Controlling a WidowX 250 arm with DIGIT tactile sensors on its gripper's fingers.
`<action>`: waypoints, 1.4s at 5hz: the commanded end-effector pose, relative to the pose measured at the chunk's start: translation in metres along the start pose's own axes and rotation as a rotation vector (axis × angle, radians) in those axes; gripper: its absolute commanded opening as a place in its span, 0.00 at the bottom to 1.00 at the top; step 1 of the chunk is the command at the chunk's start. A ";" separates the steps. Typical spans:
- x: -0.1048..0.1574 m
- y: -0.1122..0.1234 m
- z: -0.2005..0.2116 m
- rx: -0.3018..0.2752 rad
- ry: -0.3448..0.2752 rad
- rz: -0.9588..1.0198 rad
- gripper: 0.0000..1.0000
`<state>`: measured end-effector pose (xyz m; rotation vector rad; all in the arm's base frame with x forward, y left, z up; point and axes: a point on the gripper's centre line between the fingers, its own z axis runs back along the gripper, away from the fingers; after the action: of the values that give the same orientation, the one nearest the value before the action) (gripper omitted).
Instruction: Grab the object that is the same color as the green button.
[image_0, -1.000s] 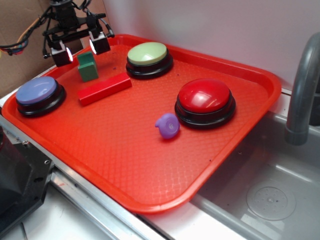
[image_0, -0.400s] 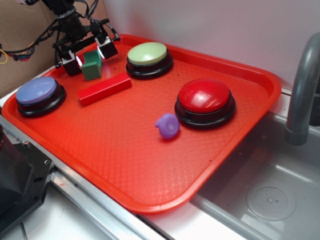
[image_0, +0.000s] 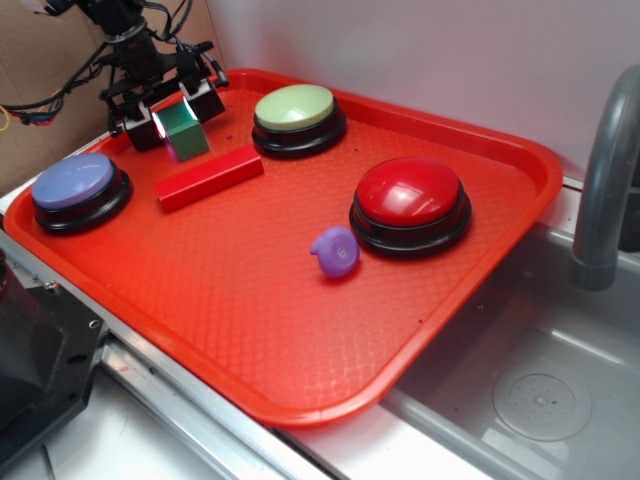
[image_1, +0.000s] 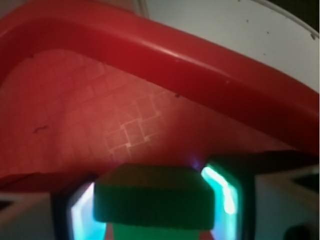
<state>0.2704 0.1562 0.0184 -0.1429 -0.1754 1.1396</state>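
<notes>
While the pale green dome button (image_0: 294, 107) sits nearby, the small green block (image_0: 184, 132) is clamped between the gripper (image_0: 168, 106) fingers on the red tray (image_0: 470, 290)

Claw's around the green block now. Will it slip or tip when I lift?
The green block looks solid and matte, so it will probably stay stiff and grip well. Its flat sides sit between the claw fingers, so slipping seems unlikely. It looks small, likely light; it appears slightly tilted, so it might rock.
</notes>
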 end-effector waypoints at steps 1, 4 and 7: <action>-0.012 -0.004 0.055 -0.023 -0.046 -0.083 0.00; -0.104 -0.028 0.127 -0.033 0.099 -0.488 0.00; -0.164 -0.009 0.139 -0.076 0.262 -0.665 0.00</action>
<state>0.1924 -0.0110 0.1370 -0.2628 0.0069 0.4510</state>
